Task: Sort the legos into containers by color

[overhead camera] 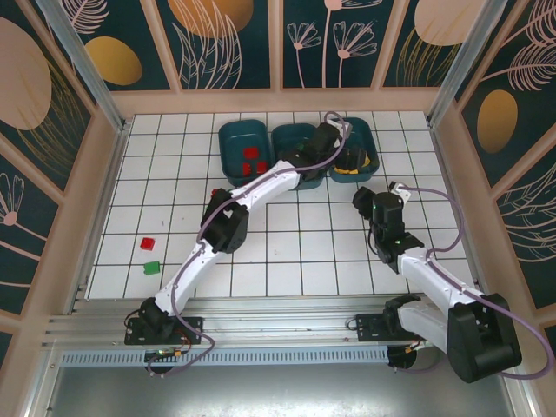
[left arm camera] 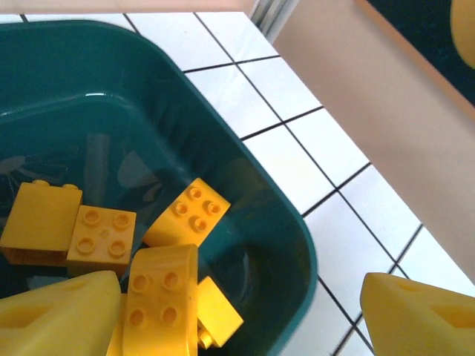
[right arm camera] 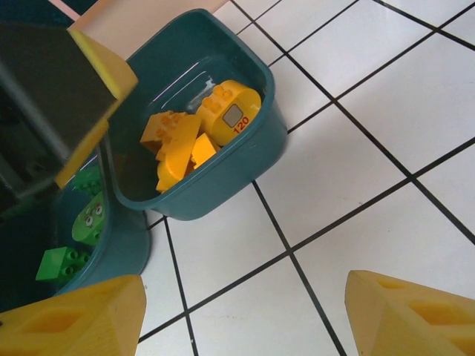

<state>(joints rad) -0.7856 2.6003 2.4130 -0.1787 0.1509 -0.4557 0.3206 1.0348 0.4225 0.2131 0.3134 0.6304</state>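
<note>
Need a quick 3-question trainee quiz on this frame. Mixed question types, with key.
1. The bricks in the tub under the left gripper are: A red, B green, C yellow.
2. True or false: the right gripper holds a brick.
3. On the left, what colours are the far loose brick and the near loose brick?

Key: 1 C. 2 False, it is open with nothing between its fingers. 3 Red, then green.
</note>
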